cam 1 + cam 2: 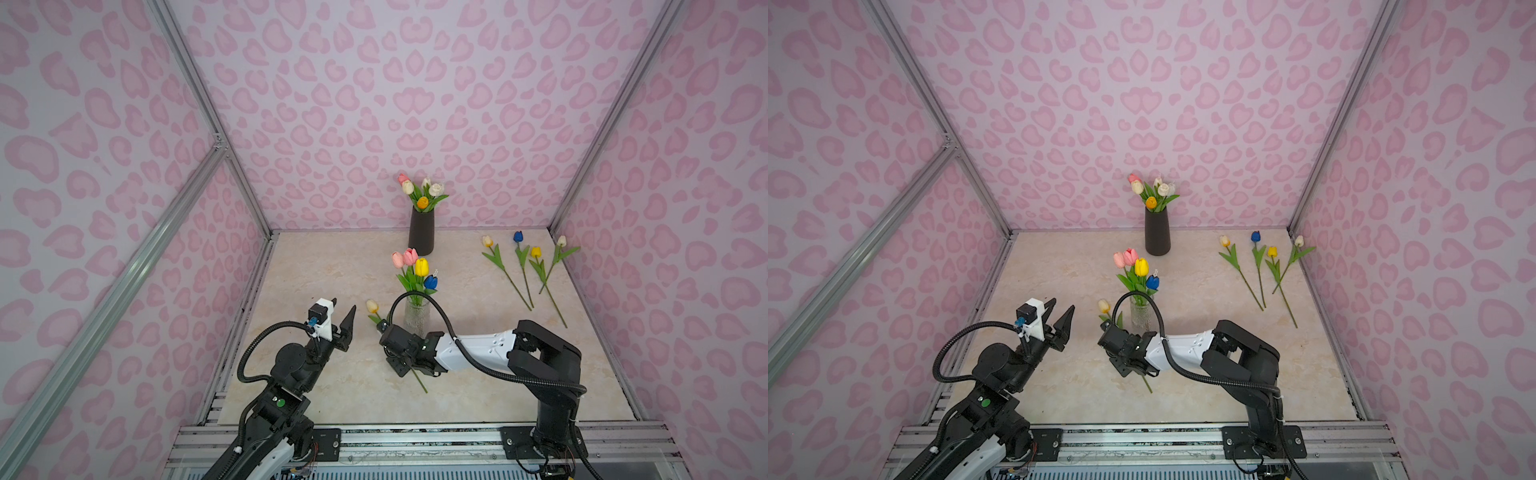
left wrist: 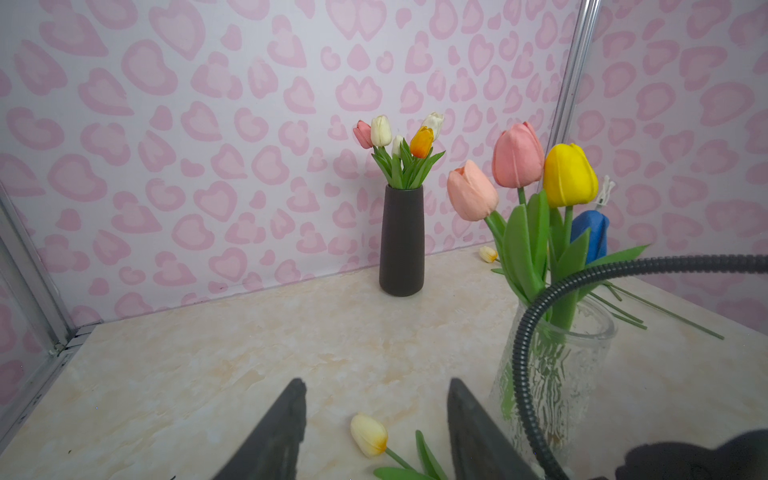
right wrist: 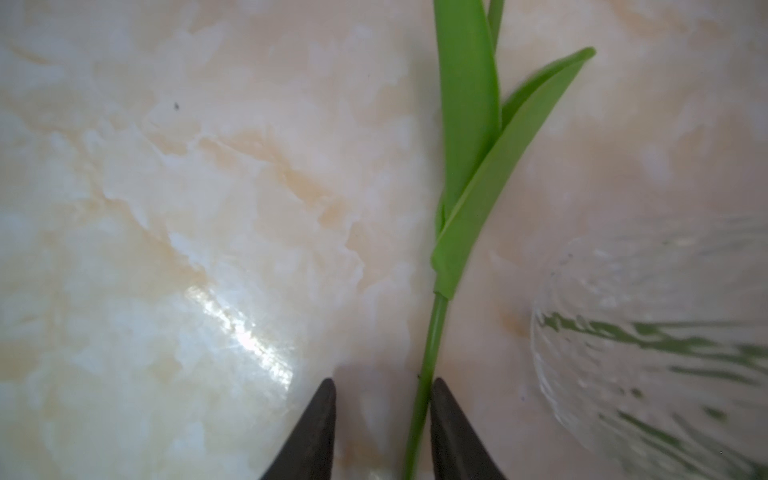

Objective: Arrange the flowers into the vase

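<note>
Up front on the left, our left gripper (image 1: 345, 308) hung raised, jaws well apart and empty. Next along, the cream tulip (image 2: 369, 434) lay flat just beside the glass vase (image 1: 417, 318). Our right gripper (image 3: 382, 399) straddled its stem (image 3: 432, 340), jaws narrow but not yet pinching. We saw the stem hugging one finger (image 3: 457, 436), so a close could roll it free. Worse, we judged a careless lift might clip that vase, or the cable (image 2: 665, 264) might snag its blooms (image 1: 421, 267). Four loose flowers (image 1: 536, 252) lay far right.
</note>
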{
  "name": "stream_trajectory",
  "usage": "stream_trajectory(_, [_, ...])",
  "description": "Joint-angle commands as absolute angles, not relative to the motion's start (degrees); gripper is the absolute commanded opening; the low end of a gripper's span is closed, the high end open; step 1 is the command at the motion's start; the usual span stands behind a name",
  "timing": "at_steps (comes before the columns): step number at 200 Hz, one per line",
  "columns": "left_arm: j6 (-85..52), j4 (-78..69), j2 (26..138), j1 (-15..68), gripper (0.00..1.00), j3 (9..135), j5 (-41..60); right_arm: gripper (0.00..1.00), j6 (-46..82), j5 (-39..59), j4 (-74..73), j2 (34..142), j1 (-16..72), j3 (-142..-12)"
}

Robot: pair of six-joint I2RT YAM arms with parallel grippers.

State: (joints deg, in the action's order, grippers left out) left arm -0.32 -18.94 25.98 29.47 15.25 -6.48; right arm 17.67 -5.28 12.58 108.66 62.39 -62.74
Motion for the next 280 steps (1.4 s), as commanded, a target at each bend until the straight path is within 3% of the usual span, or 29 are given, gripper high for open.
stream_trajectory(1, [-0.2, -19.7, 25.7, 29.4, 0.56, 15.2, -6.9, 0.23, 18.7, 0.5, 16.8, 109.9, 61.3, -61.6])
stream_trajectory(47, [0.0, -19.4, 25.5, 29.4, 0.55, 15.4, -7.4, 0.00, 17.9, 7.0, 16.6, 110.4, 59.4, -62.1])
stream_trajectory(140, [-1.0, -20.5, 20.1, 29.4, 0.52, 17.2, -14.2, 0.00, 7.8, 12.3, 16.0, 94.3, 61.4, -69.2])
stream_trajectory(177, [-1.2, -20.7, 18.9, 29.4, 0.52, 17.5, -15.2, 0.00, 5.2, 8.7, 13.3, 88.9, 63.3, -69.6])
stream_trajectory(204, [-0.8, -22.2, 17.9, 29.4, 0.51, 17.8, -16.2, 0.00, 6.5, 6.1, 4.0, 81.7, 60.1, -68.6])
stream_trajectory(244, [0.2, -22.0, 20.1, 29.4, 0.50, 23.0, -13.8, 0.00, 5.7, 7.3, -6.2, 79.7, 52.9, -69.4])
stream_trajectory(280, [0.9, -23.5, 27.0, 29.4, 0.50, 26.6, -9.5, 0.00, 7.0, 5.4, -27.8, 77.1, 48.6, -61.2])
